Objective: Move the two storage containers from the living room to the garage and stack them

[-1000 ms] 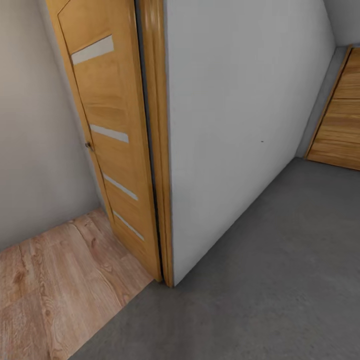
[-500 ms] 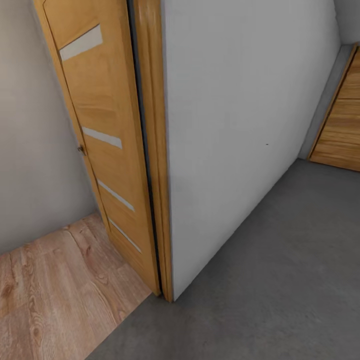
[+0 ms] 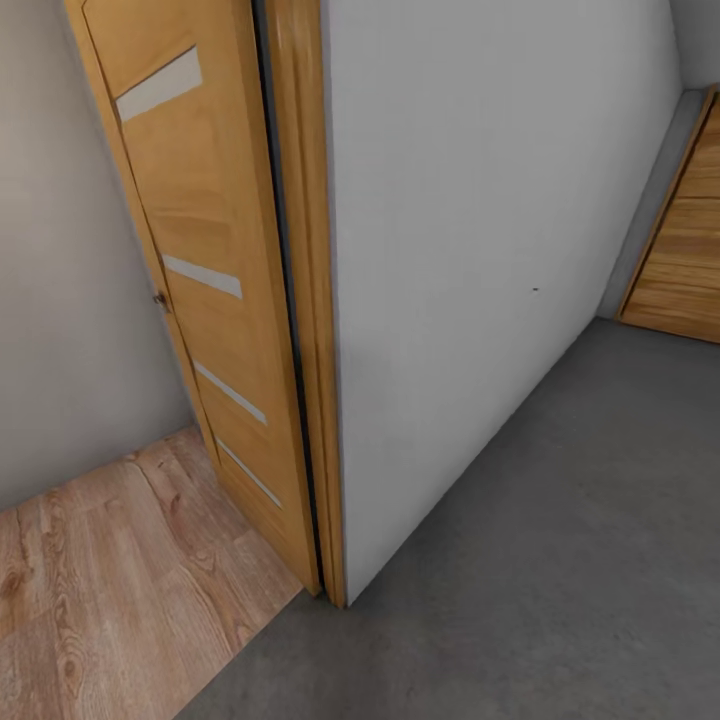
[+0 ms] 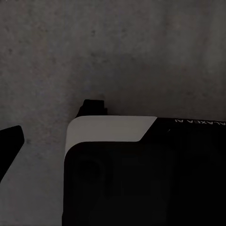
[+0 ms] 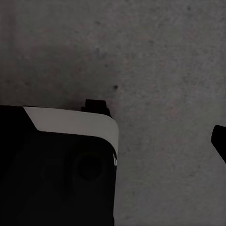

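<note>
You are at the threshold: in the head view the honey-wood door [image 3: 205,290] stands open in the left half of the frame, the white wall [image 3: 480,230] fills the centre, and the concrete floor [image 3: 560,560] spreads across the lower right, with wood-plank floor [image 3: 100,580] in the lower left. No storage container is visible here, so I cannot say where either one is.

To drive this stretch well, keep the base clear of the door frame [image 3: 310,300] and swing wide of the wall's end.

Both wrist views look down on concrete past dark robot bodywork [image 4: 141,174]; I cannot tell how either gripper's jaws stand.

Count: one open door with four frosted strips, and one further wood panel [image 3: 685,250] at the right edge.
</note>
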Robot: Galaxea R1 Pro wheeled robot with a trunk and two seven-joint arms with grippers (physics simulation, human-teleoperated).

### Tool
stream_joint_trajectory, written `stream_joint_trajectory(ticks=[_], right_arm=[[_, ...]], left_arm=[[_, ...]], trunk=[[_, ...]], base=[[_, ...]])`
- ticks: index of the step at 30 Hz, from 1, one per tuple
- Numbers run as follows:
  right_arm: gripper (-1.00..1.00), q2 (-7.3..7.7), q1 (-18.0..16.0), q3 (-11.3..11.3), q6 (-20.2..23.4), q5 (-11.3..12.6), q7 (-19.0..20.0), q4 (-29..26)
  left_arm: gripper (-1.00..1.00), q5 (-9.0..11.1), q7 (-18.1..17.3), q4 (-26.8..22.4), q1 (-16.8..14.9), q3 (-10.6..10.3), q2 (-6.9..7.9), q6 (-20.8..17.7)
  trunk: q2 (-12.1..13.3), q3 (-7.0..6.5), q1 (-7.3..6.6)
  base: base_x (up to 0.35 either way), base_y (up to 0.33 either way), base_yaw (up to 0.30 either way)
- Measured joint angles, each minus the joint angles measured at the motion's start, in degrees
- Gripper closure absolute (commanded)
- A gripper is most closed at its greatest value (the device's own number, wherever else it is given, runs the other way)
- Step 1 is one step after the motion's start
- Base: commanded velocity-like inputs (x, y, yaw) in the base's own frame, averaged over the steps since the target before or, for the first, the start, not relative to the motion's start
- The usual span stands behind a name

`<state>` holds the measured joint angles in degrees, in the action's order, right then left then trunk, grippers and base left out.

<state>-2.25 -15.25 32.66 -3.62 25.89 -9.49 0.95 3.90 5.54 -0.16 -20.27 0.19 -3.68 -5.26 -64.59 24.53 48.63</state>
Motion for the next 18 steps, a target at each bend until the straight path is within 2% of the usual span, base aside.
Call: stream_joint_trajectory(ticks=[9, 18], right_arm=[[-1.0, -0.14, 0.0, 0.0, 0.01, 0.38, -0.02, 0.0], [-1.0, 0.13, -0.01, 0.0, -0.07, -0.09, -0.08, 0.0]], left_arm=[[-1.0, 0.0, 0.0, 0.0, 0.0, 0.0, 0.0, 0.0], [-1.0, 0.0, 0.0, 0.0, 0.01, 0.0, 0.01, 0.02]], trunk=[[0.0, 0.0, 0.0], [0.0, 0.0, 0.0]], base=[[0.0, 0.0, 0.012], [0.0, 0.0, 0.24]])
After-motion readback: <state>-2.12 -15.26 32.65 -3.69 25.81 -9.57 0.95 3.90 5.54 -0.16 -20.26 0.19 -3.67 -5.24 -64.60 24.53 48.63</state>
